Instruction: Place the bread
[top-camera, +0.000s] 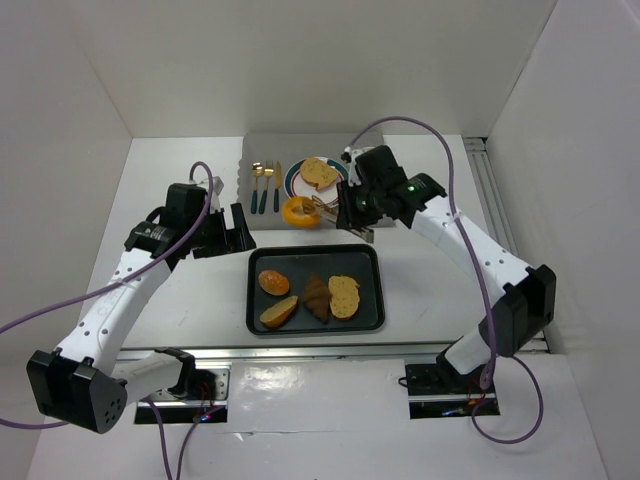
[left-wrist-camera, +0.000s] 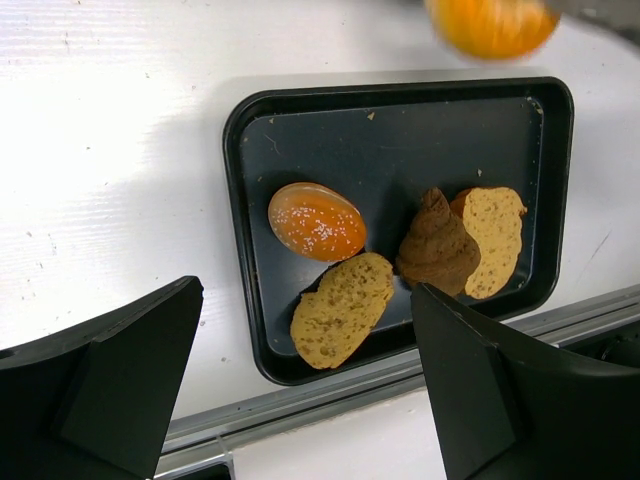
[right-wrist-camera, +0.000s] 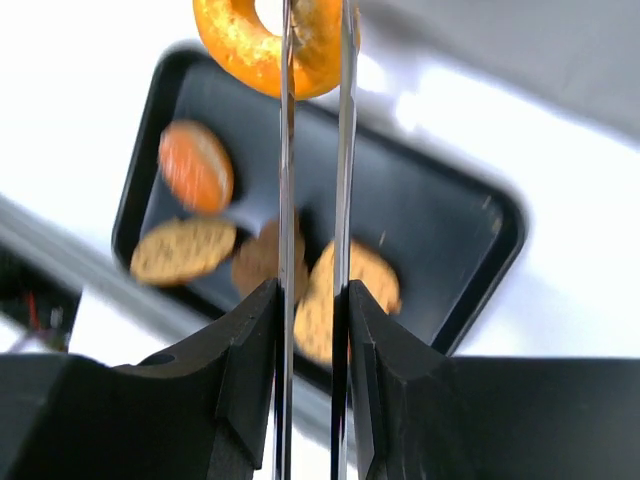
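We judged the job partly done: one bread slice lay on the plate, and our right gripper, jaws pinched nearly shut on a bagel, held it just beside the plate's near rim. A seeded bun, two slices and a croissant lay in the tray. Our left gripper hung wide open and empty, left of the tray; cutlery lay close on the plate's left

Light fell bright and even from overhead. The white table left of the left pincer glared almost featureless. Beyond the right pincer the tray was smeared by blur, and the bagel at its tips looked soft. Shadows under the arms were faint and soft-edged.
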